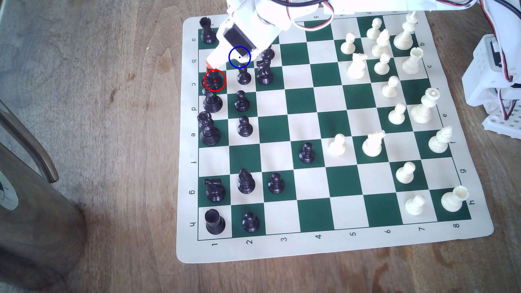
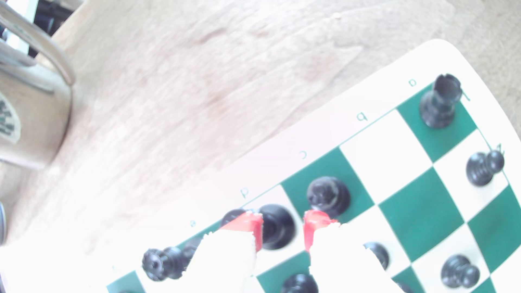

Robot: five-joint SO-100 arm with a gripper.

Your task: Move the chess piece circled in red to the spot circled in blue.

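The black bishop [image 1: 214,80], ringed in red, stands on its green square at the board's left edge in the exterior view; the wrist view shows it from above [image 2: 328,195]. My gripper [image 1: 209,66] hovers just behind and above it. Its red-tipped fingers [image 2: 248,226] are open, and in the wrist view the bishop lies just beyond one tip, outside the gap [image 2: 282,228]. A taller black piece [image 2: 277,228] shows through the gap. The blue ring falls on my gripper's body, hiding that square in the exterior view. The wrist view shows it as a bare green square [image 2: 423,208].
A black pawn [image 1: 244,76] and a black knight [image 1: 265,70] stand close on the exterior view's right of the bishop. Tall black pieces [image 1: 211,102] [image 1: 208,129] line the same edge, with a rook [image 1: 208,31] in the corner. A metal jug [image 1: 28,197] stands off the board.
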